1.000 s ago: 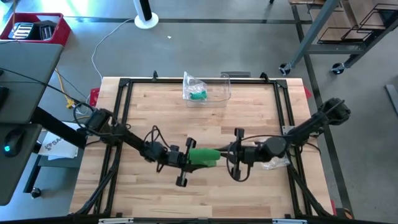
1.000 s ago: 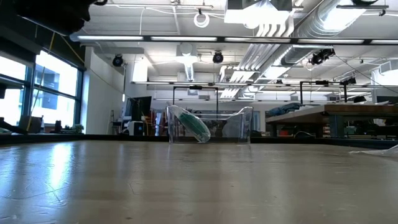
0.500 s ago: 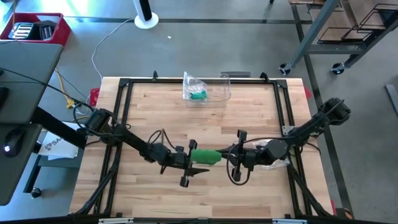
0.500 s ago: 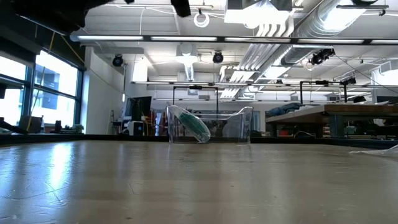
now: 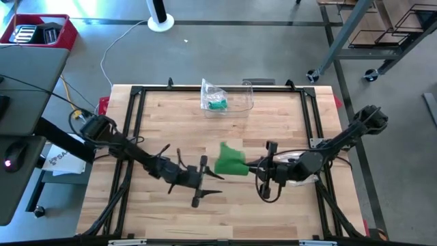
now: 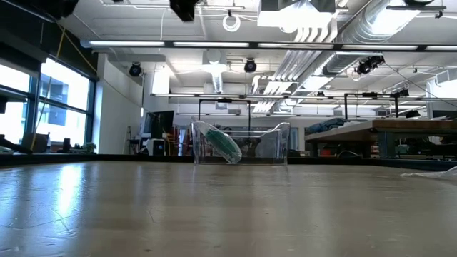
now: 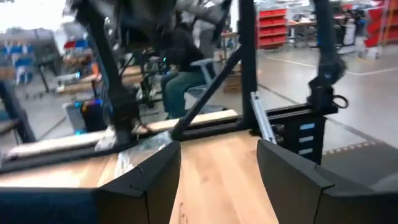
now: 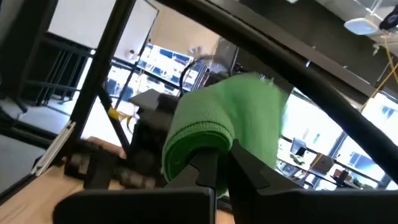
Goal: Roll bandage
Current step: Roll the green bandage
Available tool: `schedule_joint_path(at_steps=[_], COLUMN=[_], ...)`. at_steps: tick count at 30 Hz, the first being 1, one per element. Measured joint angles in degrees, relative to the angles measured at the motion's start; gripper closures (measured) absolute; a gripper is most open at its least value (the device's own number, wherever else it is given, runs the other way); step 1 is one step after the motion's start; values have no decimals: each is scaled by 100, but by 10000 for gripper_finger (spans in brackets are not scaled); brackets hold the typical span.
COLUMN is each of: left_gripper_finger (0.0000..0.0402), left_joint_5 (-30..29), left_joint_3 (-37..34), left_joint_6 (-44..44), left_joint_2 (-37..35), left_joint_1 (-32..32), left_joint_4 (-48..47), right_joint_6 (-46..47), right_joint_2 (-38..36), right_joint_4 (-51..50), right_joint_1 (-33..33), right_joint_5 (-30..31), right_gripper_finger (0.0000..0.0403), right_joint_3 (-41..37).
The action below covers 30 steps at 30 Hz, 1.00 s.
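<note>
Our left tool (image 5: pixel 213 179) has just let go of the green, partly rolled fabric bandage (image 5: pixel 230 160) and drawn back from it with its fingers spread, so the bandage now hangs only from our right tool (image 5: pixel 254 166), whose fingers are pressed together on one end, its loose part fanned out above the pale wooden counter (image 5: pixel 171 116). We judge the roll half made: the left tool must take a fresh hold before the next turn. Around both tools the counter lies bare but for a crumpled clear plastic wrapper by the right one, with the clear plastic bin (image 5: pixel 229 96) well beyond them at the far black frame edge.
</note>
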Motion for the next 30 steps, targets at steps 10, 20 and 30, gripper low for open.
schedule_joint_path(at_steps=[10, 20, 30], left_gripper_finger=[175, 183, 205], left_joint_5=[-290, -1559, -1657], left_joint_3=[4, 7, 649], left_joint_6=[95, 1219, 2836], left_joint_2=[-256, -1411, -1143], left_joint_1=[-204, -961, -724], left_joint_4=[-332, -1134, -942], right_joint_6=[136, 1361, 2389], right_joint_2=[-30, -897, -1004], right_joint_4=[-96, -1971, -2444], right_joint_1=[44, 98, -464], right_joint_5=[-14, -548, -2942], right_gripper_finger=[396, 396, 396], right_joint_3=[-1, -3, -6])
